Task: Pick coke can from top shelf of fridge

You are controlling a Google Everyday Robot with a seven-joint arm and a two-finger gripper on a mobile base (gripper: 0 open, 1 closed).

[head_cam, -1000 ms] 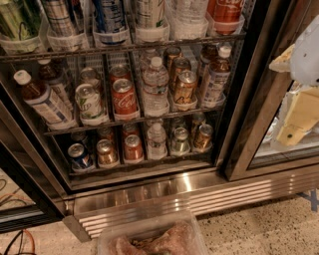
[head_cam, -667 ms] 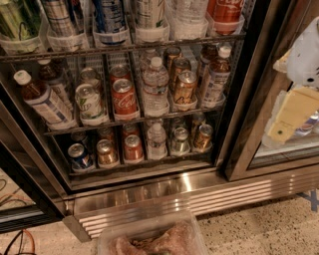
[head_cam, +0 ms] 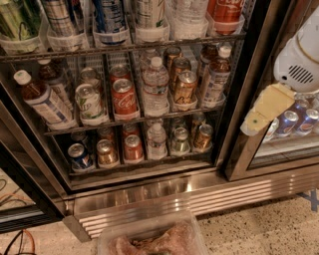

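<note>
The fridge [head_cam: 149, 191] stands in front of me with its left door open. The top shelf [head_cam: 124, 49] runs across the top of the view, fronted by clear holder cups. A red coke can [head_cam: 227, 9] stands in the rightmost cup, its top cut off by the frame. A second red coke can [head_cam: 124, 98] stands on the rack below. My gripper [head_cam: 264, 110], cream-coloured under a white arm housing [head_cam: 299, 60], hangs at the right in front of the black door frame. It is right of and below the top-shelf can and holds nothing.
The black door post [head_cam: 244, 99] stands between the gripper and the open shelves. Blue Pepsi cans [head_cam: 294, 122] sit behind the right glass. Water bottles [head_cam: 155, 84] and gold-brown cans [head_cam: 184, 87] fill the lower racks. A clear plastic bin [head_cam: 149, 239] lies on the floor.
The gripper has shifted a little to the left and down in front of the door frame. The cans and shelves have not moved.
</note>
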